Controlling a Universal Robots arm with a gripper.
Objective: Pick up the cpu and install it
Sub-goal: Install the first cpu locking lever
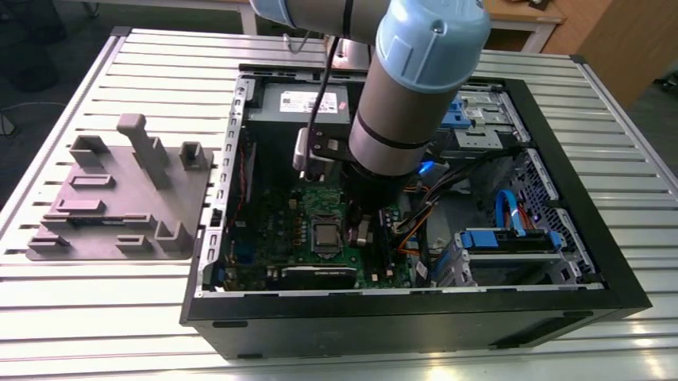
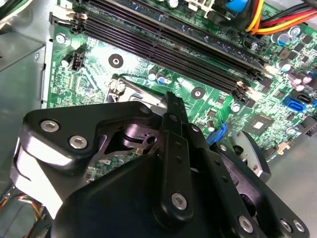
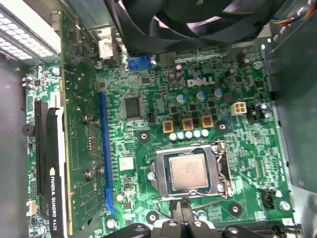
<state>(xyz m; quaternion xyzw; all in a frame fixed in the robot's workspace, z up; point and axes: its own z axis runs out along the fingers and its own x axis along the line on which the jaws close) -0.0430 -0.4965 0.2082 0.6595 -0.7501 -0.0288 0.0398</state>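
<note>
The cpu (image 3: 187, 171), a small square chip with a silvery-grey top, lies flat inside the metal-framed socket (image 3: 222, 168) on the green motherboard (image 3: 148, 99). In the exterior view the cpu (image 1: 323, 235) shows as a grey square in the middle of the board. My gripper (image 3: 181, 210) hangs just beside the socket's edge, shut with nothing between its fingers and apart from the chip. The exterior view puts my gripper (image 1: 363, 236) low inside the open computer case (image 1: 424, 309), to the view's right of the socket. Its black body and narrow tip (image 2: 171, 101) hover over the board.
Long black memory slots (image 2: 173, 39) and orange-yellow cables (image 2: 257, 15) run close by. A black fan (image 3: 198, 15), a graphics card (image 3: 52, 163) and a blue slot (image 3: 105, 148) border the socket. A grey power-supply box (image 1: 302, 99), blue drive brackets (image 1: 509, 238) and a grey fixture plate (image 1: 117, 198) also stand around.
</note>
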